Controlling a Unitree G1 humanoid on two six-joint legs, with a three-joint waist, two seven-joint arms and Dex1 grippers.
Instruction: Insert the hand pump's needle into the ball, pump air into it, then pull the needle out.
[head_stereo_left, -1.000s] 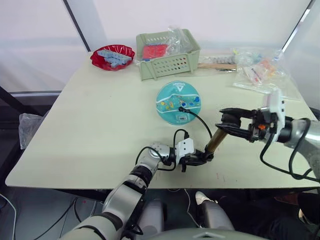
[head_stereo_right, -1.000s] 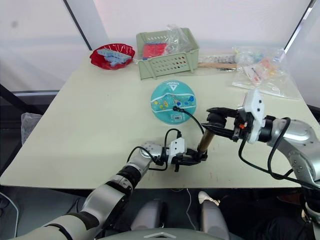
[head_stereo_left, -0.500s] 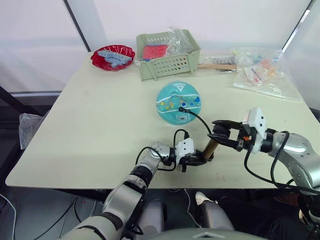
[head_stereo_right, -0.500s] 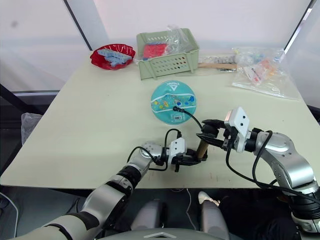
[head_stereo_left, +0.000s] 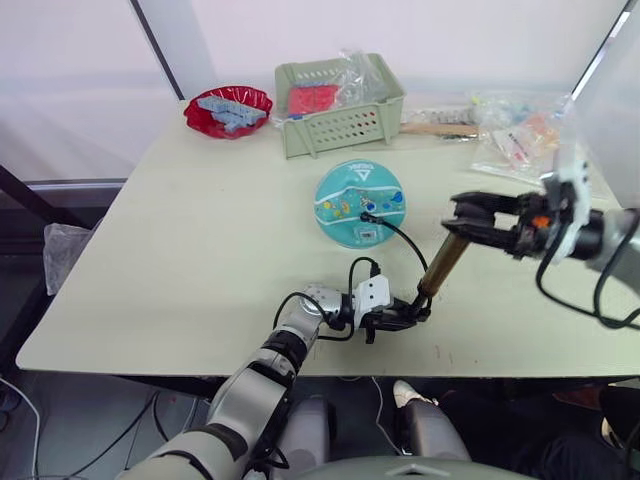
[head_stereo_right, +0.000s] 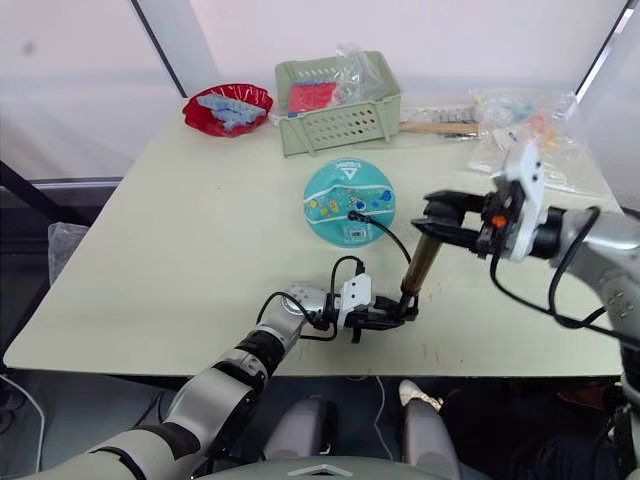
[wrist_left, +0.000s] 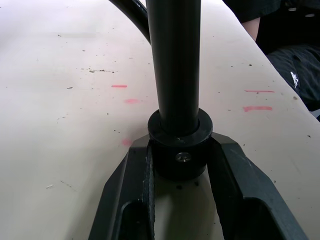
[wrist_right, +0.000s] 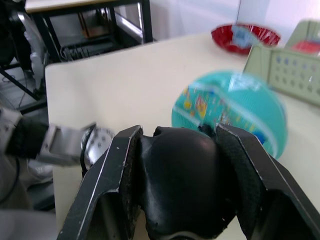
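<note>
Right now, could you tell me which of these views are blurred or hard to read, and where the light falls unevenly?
Right wrist view: the ball is smeared by motion blur, and the pump's handle between the right gripper's fingers is a near-black mass. Left wrist view: the hand pump is sharp but dark. Eye views: even, soft light; the backdrop behind the table is bright.

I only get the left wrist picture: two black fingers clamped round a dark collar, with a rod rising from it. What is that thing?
Observer: It's the foot of the hand pump, a brass cylinder leaning up off the table.
Operator: Is anything holding its upper end?
Observer: Yes, the right gripper is shut on the pump's black handle.
Operator: And that dark cable curving off behind?
Observer: That's the pump's hose. It runs across the table to a teal ball, and its end sits on the ball's top face.
</note>
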